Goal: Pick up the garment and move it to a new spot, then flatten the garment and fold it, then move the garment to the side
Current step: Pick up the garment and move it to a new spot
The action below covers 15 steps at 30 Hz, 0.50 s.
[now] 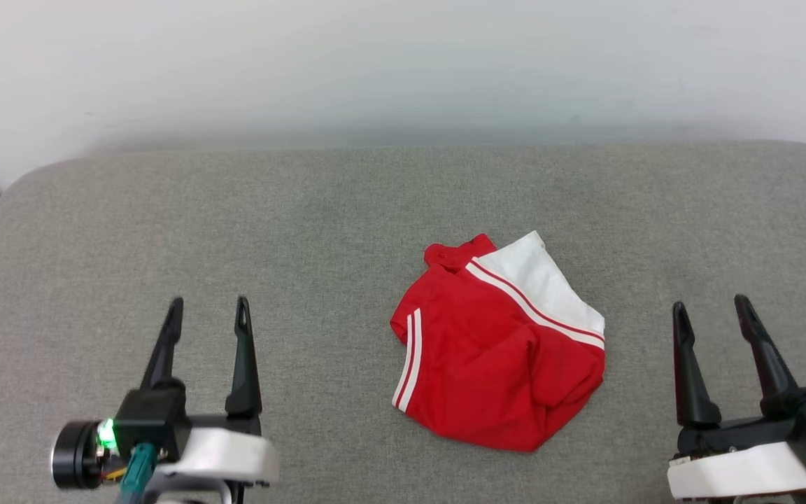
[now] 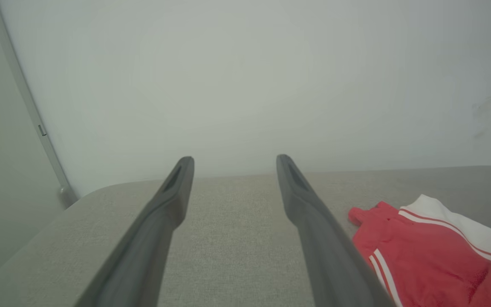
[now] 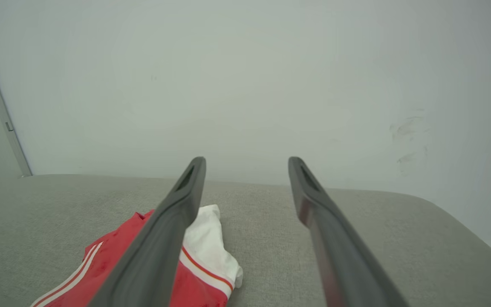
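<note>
Left claw (image 1: 209,302), right claw (image 1: 709,302) agape; crumpled red garment (image 1: 501,357) on grey woven cushion (image 1: 305,231).

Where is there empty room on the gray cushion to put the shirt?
The gray cushion is bare between the left gripper and the crumpled garment, and across the whole back strip along the wall. It is tighter in the gap between the garment and the right gripper.
</note>
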Tool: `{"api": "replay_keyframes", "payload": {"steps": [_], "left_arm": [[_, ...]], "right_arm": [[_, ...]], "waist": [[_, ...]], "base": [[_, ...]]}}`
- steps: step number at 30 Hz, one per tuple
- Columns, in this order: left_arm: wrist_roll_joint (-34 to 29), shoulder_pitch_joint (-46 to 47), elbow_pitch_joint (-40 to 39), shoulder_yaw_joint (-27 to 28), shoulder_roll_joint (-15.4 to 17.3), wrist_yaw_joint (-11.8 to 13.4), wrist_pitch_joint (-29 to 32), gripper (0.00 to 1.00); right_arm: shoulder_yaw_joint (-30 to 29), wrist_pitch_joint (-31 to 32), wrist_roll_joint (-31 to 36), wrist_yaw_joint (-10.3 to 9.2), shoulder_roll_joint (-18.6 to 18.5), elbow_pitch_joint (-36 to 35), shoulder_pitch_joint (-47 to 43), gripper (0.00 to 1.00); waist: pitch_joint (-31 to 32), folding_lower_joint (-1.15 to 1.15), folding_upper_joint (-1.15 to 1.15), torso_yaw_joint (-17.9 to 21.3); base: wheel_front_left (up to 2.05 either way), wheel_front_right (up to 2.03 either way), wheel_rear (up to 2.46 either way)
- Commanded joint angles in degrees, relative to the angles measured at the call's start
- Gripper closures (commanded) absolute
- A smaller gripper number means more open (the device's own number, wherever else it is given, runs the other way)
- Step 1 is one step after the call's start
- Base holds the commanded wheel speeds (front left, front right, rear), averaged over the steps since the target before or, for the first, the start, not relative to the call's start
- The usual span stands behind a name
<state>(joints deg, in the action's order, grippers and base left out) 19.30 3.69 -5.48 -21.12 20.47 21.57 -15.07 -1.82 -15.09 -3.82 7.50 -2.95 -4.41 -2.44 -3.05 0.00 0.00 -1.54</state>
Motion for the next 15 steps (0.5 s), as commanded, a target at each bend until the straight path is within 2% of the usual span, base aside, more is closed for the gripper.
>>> {"api": "replay_keyframes", "payload": {"steps": [1, 12, 15], "left_arm": [[-0.87, -1.8, -0.02, 1.5, -1.16, -1.02, -0.14, 0.0], [-8.64, -9.72, 0.73, 10.17, -8.78, -9.34, -0.15, 0.0], [-9.65, -10.46, 1.18, 11.31, -9.82, -10.47, -0.15, 0.0]], "right_arm": [[0.38, -0.12, -0.22, -0.02, 0.13, 0.4, -0.77, 0.0], [1.46, -0.12, -2.12, -0.02, 0.12, 3.11, -4.22, 0.0], [1.58, -0.12, -2.33, -0.02, 0.13, 3.38, -4.84, 0.0]], "waist": [[0.29, 0.0, 0.0, -0.03], [2.34, 0.0, 0.0, -0.23], [2.59, 0.0, 0.0, -0.25]], "base": [[0.0, 0.0, 0.0], [0.0, 0.0, 0.0], [0.0, 0.0, 0.0]]}}
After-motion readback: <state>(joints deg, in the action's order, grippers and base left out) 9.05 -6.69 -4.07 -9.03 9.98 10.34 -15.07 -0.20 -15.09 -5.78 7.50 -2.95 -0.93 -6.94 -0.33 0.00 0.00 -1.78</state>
